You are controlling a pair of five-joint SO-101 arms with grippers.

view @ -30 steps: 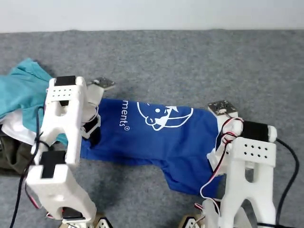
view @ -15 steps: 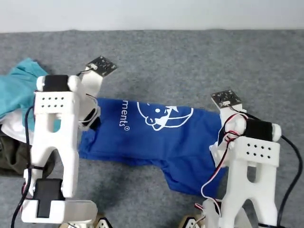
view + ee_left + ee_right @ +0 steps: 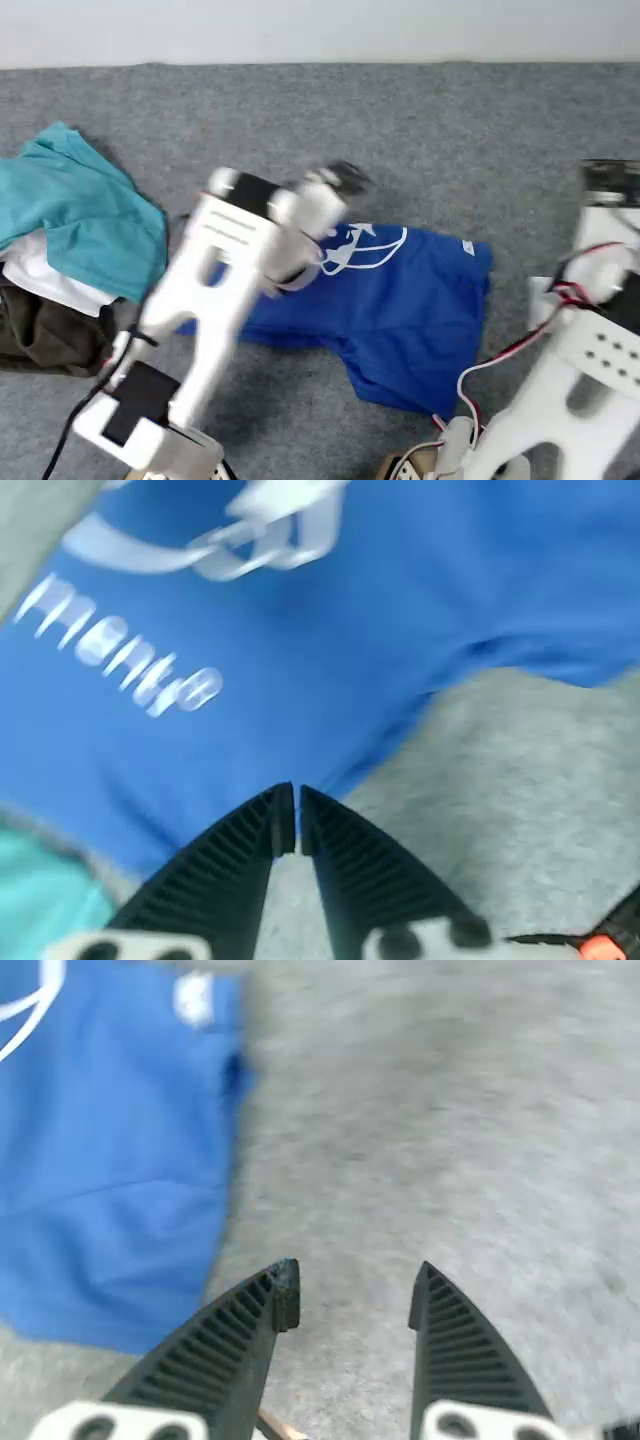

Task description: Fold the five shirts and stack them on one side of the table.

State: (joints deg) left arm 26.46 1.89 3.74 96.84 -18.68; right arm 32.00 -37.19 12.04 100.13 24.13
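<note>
White arms, black ribbed gripper, red cables.

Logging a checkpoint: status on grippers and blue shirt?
Left gripper shut, over blue shirt edge. Right gripper open, over grey table beside it. Shirt folded in half, sleeve showing. Nothing blocking.

- The folded shirt lies flat near the middle of the table.
- A pile of shirts sits at the table's left edge, left of the folded shirt.
- In the pile, the topmost shirt lies on a second shirt. That one lies on a third shirt, which sticks out toward the front.
- The left arm leans in from the front left, over the left part of the folded shirt.
- The left gripper hangs over that shirt's edge, where cloth meets bare table.
- The right arm stands at the front right, beside the folded shirt and clear of it.
- The right gripper hangs over bare table, just beside the shirt's right edge.
</note>
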